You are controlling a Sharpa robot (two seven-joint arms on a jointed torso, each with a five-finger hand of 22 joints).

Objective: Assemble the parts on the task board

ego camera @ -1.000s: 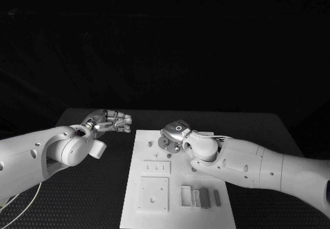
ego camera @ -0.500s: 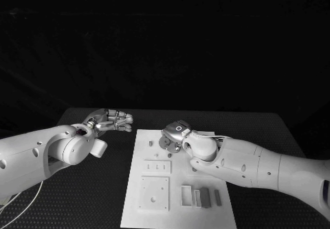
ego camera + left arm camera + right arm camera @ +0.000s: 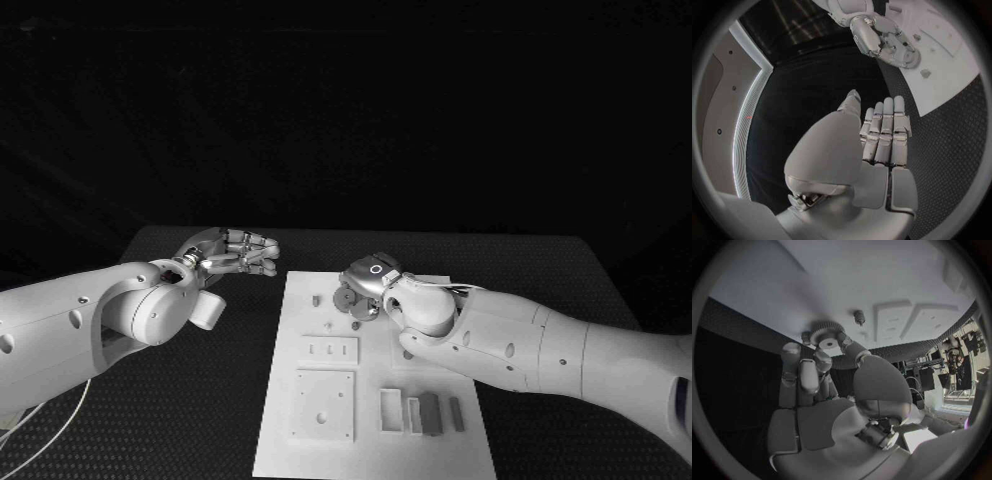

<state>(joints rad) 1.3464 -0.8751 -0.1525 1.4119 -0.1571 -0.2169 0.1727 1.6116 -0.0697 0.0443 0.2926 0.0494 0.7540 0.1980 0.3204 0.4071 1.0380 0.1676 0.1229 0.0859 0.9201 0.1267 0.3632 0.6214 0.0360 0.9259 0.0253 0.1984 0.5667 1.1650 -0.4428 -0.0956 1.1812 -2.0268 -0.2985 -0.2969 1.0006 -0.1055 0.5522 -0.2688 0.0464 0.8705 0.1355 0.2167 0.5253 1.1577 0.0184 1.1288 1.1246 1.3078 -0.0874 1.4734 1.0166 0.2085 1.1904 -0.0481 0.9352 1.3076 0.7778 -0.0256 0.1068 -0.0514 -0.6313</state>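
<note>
nothing moved; right hand (image 3: 820,372) grips gear (image 3: 826,335) on task board (image 3: 372,440); left hand (image 3: 879,135) spread.

The task board (image 3: 372,400) lies mid-table (image 3: 548,260); the left hand (image 3: 231,252) hovers off its left, the right hand (image 3: 364,288) holds a gear (image 3: 826,335) over its far end.

Black textured table (image 3: 188,420); black backdrop behind; pale wall panel (image 3: 717,125) at side

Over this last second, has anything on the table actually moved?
Hardly anything. The right hand still holds the small gear at the far end of the task board; its arm has crept slightly sideways. The left hand stays beside the board, holding nothing, and the other parts stay put.
</note>
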